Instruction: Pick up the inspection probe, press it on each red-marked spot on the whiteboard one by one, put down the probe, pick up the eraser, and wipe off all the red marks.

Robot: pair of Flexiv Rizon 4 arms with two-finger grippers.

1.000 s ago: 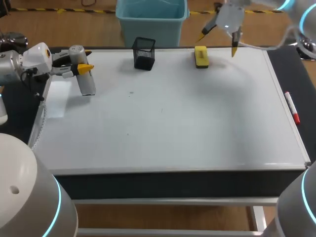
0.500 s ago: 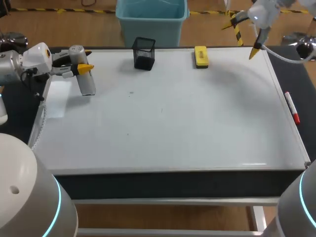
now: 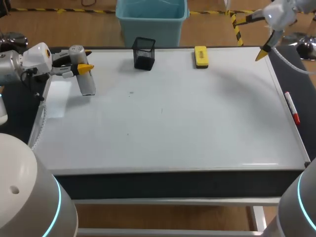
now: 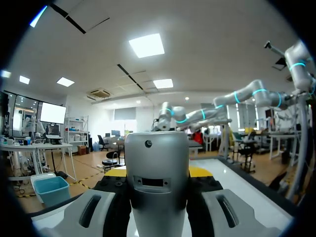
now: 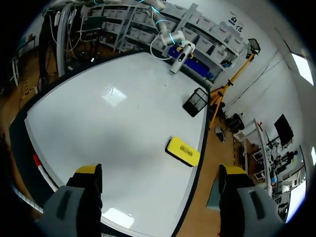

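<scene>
At the far-left edge of the whiteboard (image 3: 197,123), the left gripper (image 3: 85,60) is clamped on the probe (image 3: 87,84), a silver cylinder. It hangs upright; can't tell if its lower end touches the board. In the left wrist view the probe sits squarely between the two fingers, both pressed to its sides.

Over the back-right corner of the board, the right gripper (image 5: 160,173) hangs with fingers spread wide and nothing between them. The yellow eraser (image 3: 201,56) lies flat at the board's back edge, to the left of the right gripper and apart from it. A black mesh cup (image 3: 144,53) stands at the back edge, well left of the eraser. A red marker (image 3: 291,107) lies along the board's right edge. A few tiny faint marks (image 3: 131,92) dot the board left of middle; colour too small to tell.
</scene>
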